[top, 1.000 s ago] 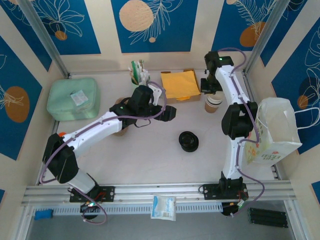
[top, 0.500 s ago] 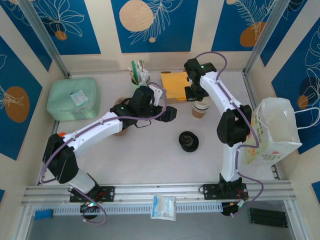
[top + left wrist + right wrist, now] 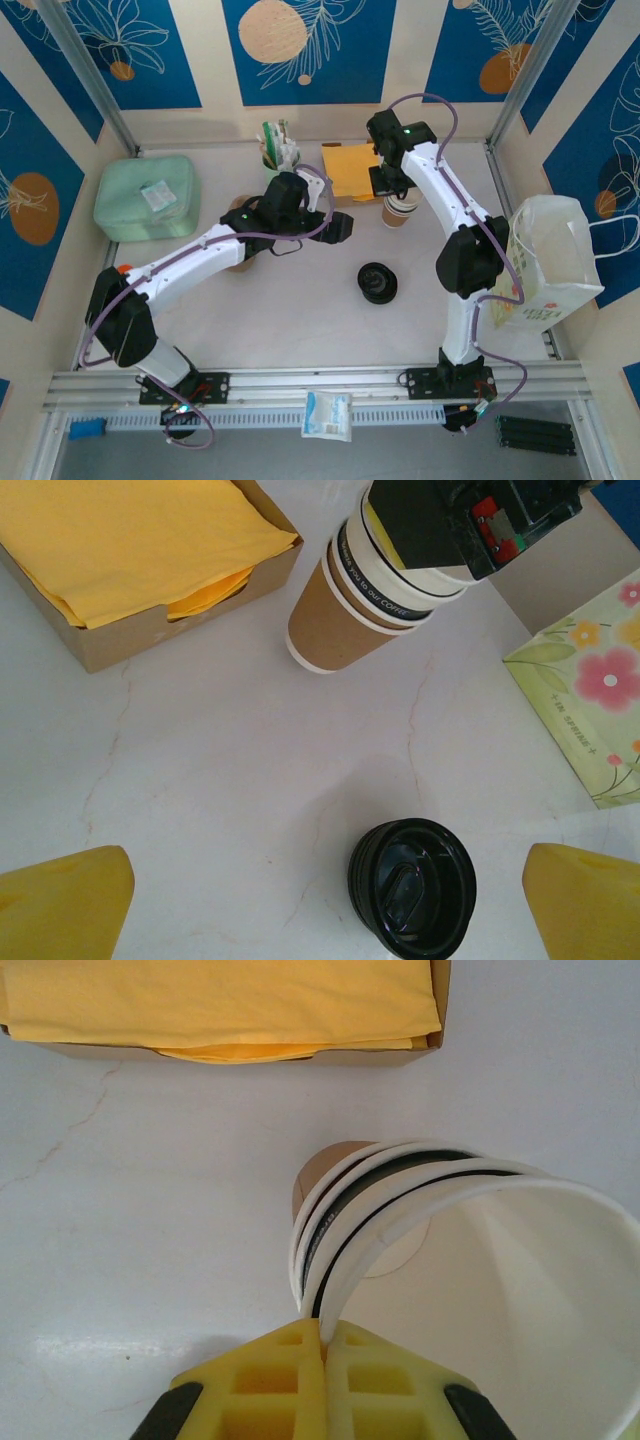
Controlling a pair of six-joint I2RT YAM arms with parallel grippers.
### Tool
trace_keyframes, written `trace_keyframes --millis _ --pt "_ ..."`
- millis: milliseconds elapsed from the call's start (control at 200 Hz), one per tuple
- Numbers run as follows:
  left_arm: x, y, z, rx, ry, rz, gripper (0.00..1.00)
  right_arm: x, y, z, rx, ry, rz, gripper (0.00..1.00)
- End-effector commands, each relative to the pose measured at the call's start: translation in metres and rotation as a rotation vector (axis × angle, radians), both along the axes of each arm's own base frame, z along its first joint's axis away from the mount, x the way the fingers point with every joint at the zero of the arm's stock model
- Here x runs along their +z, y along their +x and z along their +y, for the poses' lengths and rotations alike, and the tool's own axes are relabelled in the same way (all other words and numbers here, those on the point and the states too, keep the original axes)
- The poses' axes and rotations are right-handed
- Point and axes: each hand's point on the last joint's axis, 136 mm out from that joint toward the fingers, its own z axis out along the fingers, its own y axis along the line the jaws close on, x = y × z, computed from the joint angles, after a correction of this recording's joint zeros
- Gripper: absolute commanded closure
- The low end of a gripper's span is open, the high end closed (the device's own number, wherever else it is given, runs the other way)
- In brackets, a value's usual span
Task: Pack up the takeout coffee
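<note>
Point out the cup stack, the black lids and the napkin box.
cup stack (image 3: 335, 620): left wrist view, brown side of the bottom cup
black lids (image 3: 412, 885): left wrist view, top of the uppermost lid
napkin box (image 3: 140, 638): left wrist view, cardboard side wall

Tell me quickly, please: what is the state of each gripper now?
Left gripper: open, holding nothing.
Right gripper: closed on the rim of the topmost white paper coffee cup.

The right claw (image 3: 324, 1335) pinches the white rim of the topmost paper coffee cup (image 3: 500, 1290), which hangs in a stack of nested cups (image 3: 325, 1210) just above the white veined surface (image 3: 130, 1210). Beyond the stack, apart from it, a cardboard box (image 3: 250, 1055) holds yellow napkins (image 3: 220, 1000).
</note>
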Motion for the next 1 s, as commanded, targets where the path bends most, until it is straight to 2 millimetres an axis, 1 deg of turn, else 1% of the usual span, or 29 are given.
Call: trace_keyframes --millis 0,110,235,355,410,505,605,870,925,995 --pt "0.005 -0.005 0.001 0.007 -0.006 -0.004 0.01 -0.007 -0.006 0.007 0.017 0.034 0.03 1.0" --pt "0.006 -0.005 0.001 0.007 -0.006 -0.004 0.01 -0.015 -0.008 0.009 0.016 0.042 0.054 1.0" --pt "0.004 -0.005 0.002 0.007 -0.003 -0.003 0.01 -0.016 -0.008 0.008 0.016 0.039 0.058 0.87" --pt "0.005 -0.005 0.001 0.006 -0.007 -0.003 0.01 -0.015 -0.007 0.008 0.015 0.04 0.054 0.83" --pt "0.005 -0.005 0.001 0.005 -0.007 -0.004 0.01 -0.015 -0.007 0.008 0.017 0.039 0.054 0.79" --pt "0.006 -0.005 0.0 0.004 -0.008 -0.006 0.01 -0.016 -0.007 0.007 0.016 0.04 0.057 0.79" --pt "0.007 -0.006 0.0 0.004 -0.008 -0.005 0.0 -0.019 -0.006 0.008 0.017 0.042 0.066 0.76" --pt "0.008 -0.006 0.002 0.004 -0.003 -0.011 0.0 -0.033 -0.006 0.011 0.021 0.046 0.098 0.77" --pt "0.007 -0.006 0.002 0.004 -0.001 -0.008 0.01 -0.034 -0.006 0.011 0.02 0.048 0.104 0.82" --pt "0.007 -0.006 0.002 0.005 -0.002 -0.01 0.01 -0.031 -0.007 0.012 0.024 0.047 0.097 0.94"
